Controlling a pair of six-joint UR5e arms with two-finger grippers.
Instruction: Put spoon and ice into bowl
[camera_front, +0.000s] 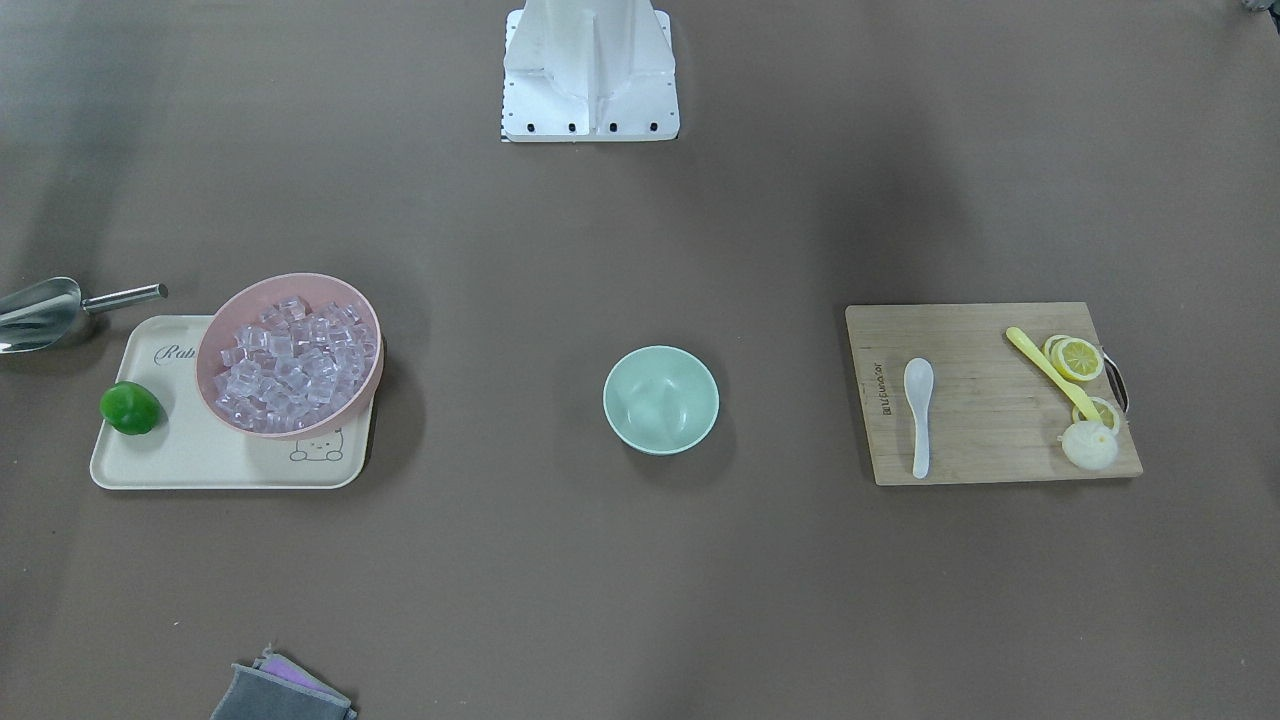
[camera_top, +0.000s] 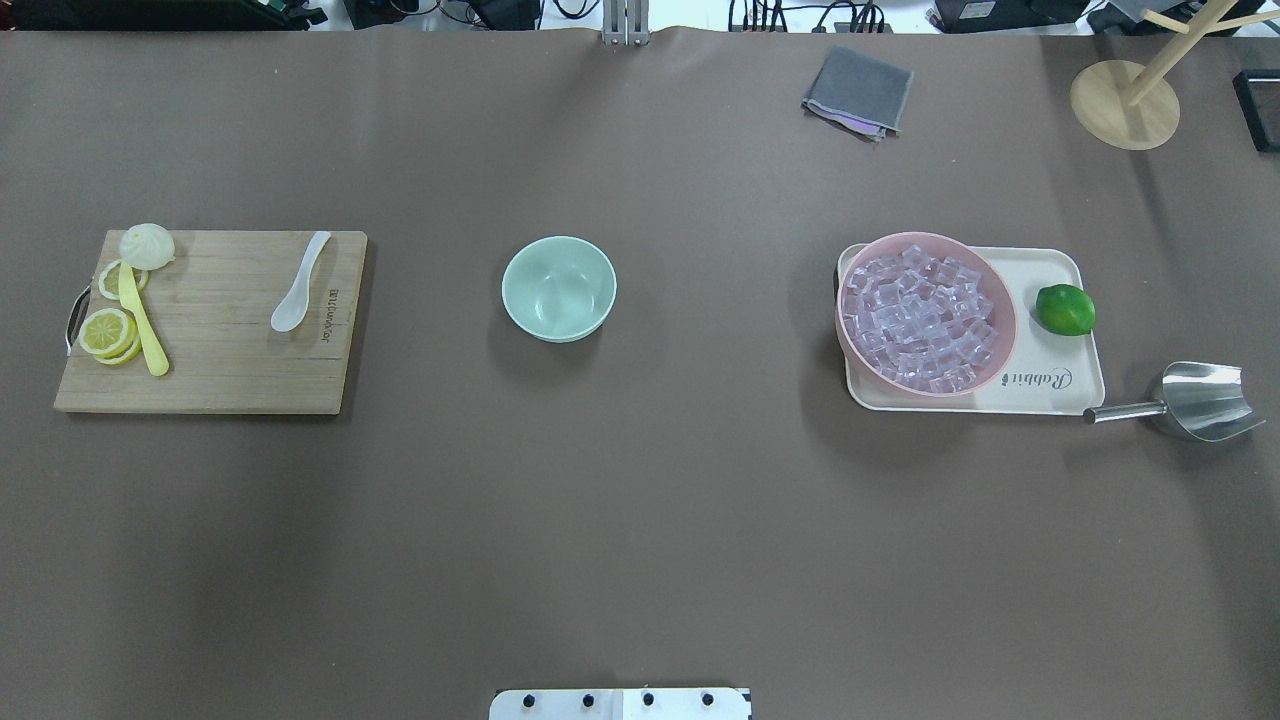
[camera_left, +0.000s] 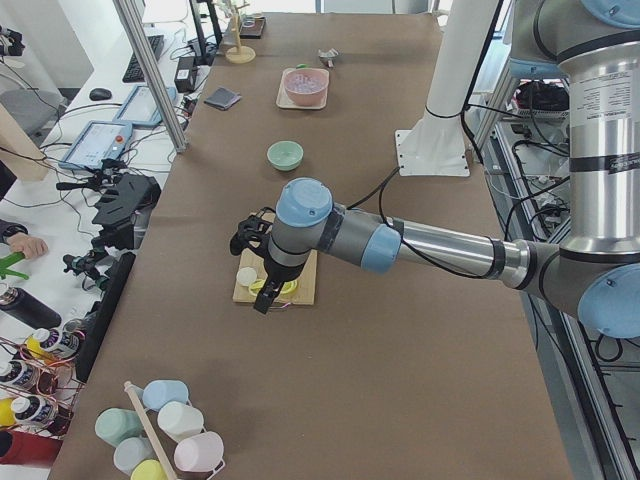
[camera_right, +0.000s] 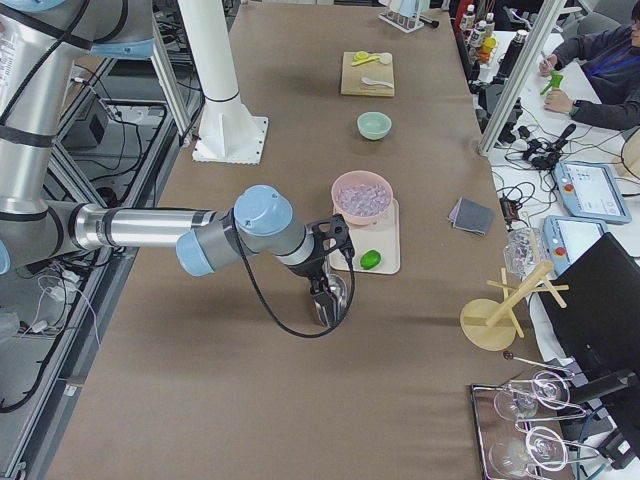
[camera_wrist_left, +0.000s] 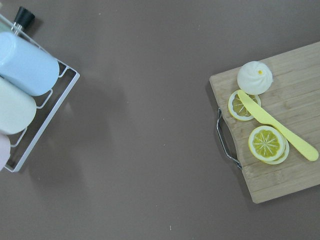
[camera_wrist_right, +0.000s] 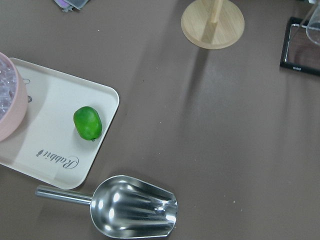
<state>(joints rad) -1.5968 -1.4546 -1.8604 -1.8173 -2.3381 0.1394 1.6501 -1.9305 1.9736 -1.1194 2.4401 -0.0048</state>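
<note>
The white spoon (camera_top: 298, 296) lies on the wooden cutting board (camera_top: 220, 340), scoop towards the robot; it also shows in the front view (camera_front: 918, 415). The ice (camera_top: 925, 315) fills the pink bowl (camera_top: 845, 330) on the cream tray. The mint-green bowl (camera_top: 558, 288) stands empty at the table's middle. My left gripper (camera_left: 262, 303) hangs high over the board's outer end. My right gripper (camera_right: 322, 312) hangs high over the metal scoop. Both show only in the side views, so I cannot tell if they are open or shut.
The board also holds a yellow butter knife (camera_wrist_left: 280, 132), lemon slices (camera_wrist_left: 267, 143) and a white bun (camera_wrist_left: 254, 75). A lime (camera_wrist_right: 87, 123) sits on the tray (camera_wrist_right: 60, 150). A metal scoop (camera_wrist_right: 132, 206), a wooden stand (camera_wrist_right: 212, 22), a grey cloth (camera_top: 858, 90) and a cup rack (camera_wrist_left: 25, 85) lie around.
</note>
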